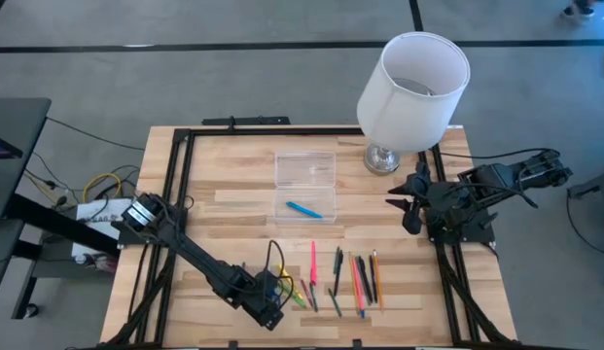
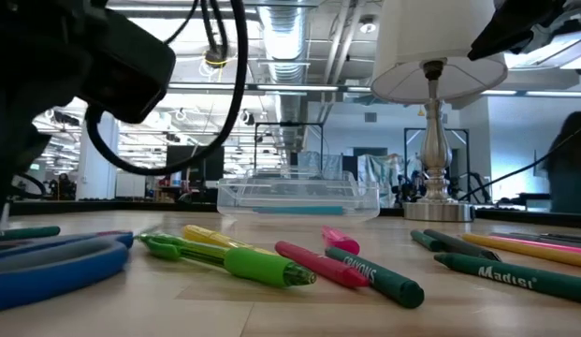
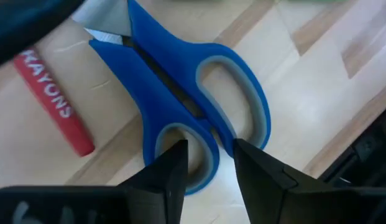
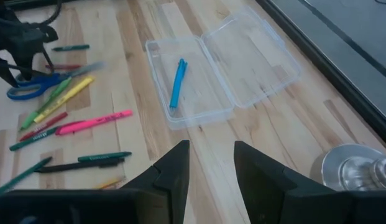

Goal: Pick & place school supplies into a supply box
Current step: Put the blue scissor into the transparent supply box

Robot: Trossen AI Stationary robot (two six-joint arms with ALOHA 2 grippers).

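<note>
We have the left gripper (image 3: 208, 165) down over the scissors (image 3: 180, 93) at 7 o'clock on the table (image 1: 224, 175), fingers apart and straddling one handle loop, gripping nothing yet. That straddle looks like a pinch setup. The box (image 1: 304, 185) lies open at 12 with one blue pen (image 1: 303, 209) inside, lid back to take more. The right gripper (image 4: 208, 165) waits open at 3 o'clock.
</note>
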